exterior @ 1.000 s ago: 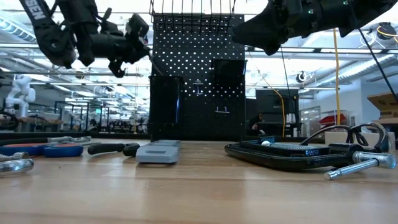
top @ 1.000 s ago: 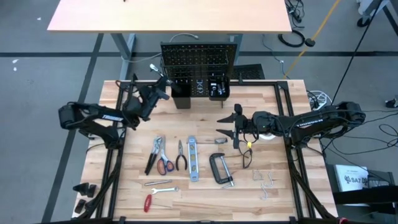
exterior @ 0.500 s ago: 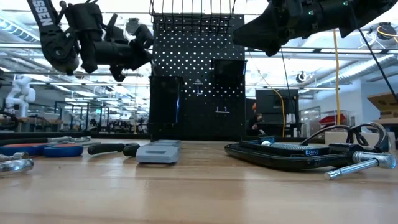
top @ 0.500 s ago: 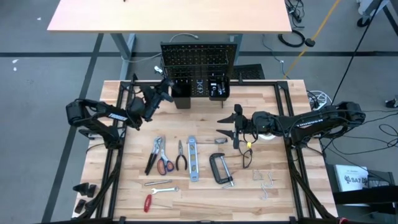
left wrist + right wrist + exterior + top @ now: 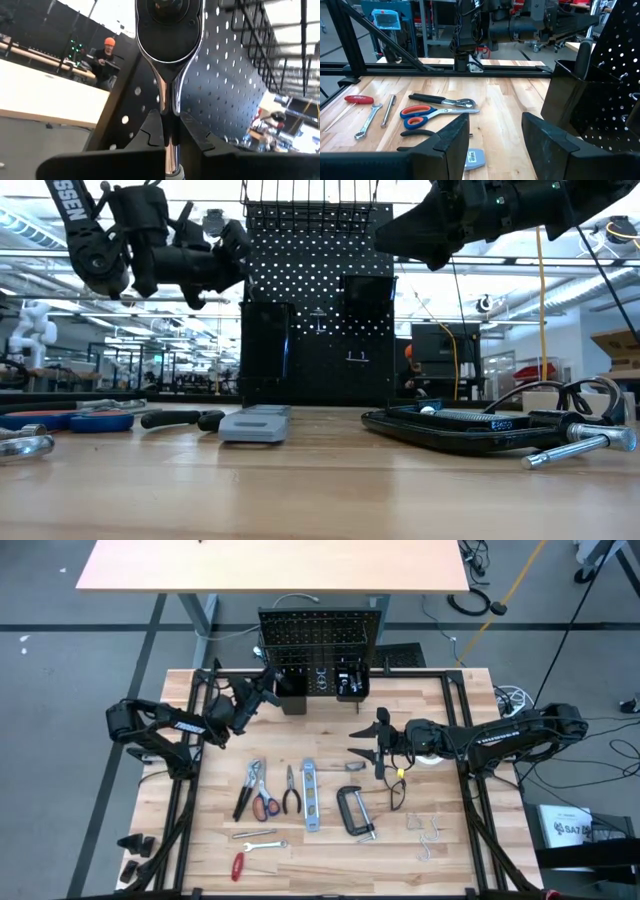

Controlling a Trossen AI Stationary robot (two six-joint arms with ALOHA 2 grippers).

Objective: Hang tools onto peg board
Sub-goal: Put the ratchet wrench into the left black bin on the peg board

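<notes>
A tan wooden table (image 5: 330, 840) stands on a grey floor, with a second tabletop beyond it and a bright workshop behind. At the table's far edge the peg board (image 5: 320, 640) stands upright, two black bins on its lower part.

The left gripper (image 5: 262, 683) is raised just beside the board's left bin, its fingers (image 5: 155, 131) pinched on the shaft of a chrome ratchet wrench (image 5: 169, 45). The wrench's round head points up above the fingertips, its handle hanging down at the left bin; whether it touches the board cannot be told. In the low view the gripper hangs high, to the left of the board.

On the table in front of the board lie the other tools, well apart from that gripper: black-handled pliers (image 5: 246, 787), red-handled scissors (image 5: 265, 805), a second pair of pliers (image 5: 291, 792), the blue-silver level (image 5: 310, 794) and the black C-clamp (image 5: 354, 811) in a rough row. Nearer the front edge lie a small wrench (image 5: 258, 844) and the red screwdriver (image 5: 238, 865).

The right gripper (image 5: 374, 746) hovers over the table's middle right, jaws spread and holding nothing, with the white tape roll (image 5: 428, 753) beneath its arm.

In the left wrist view a person in an orange cap (image 5: 105, 55) sits far off.
</notes>
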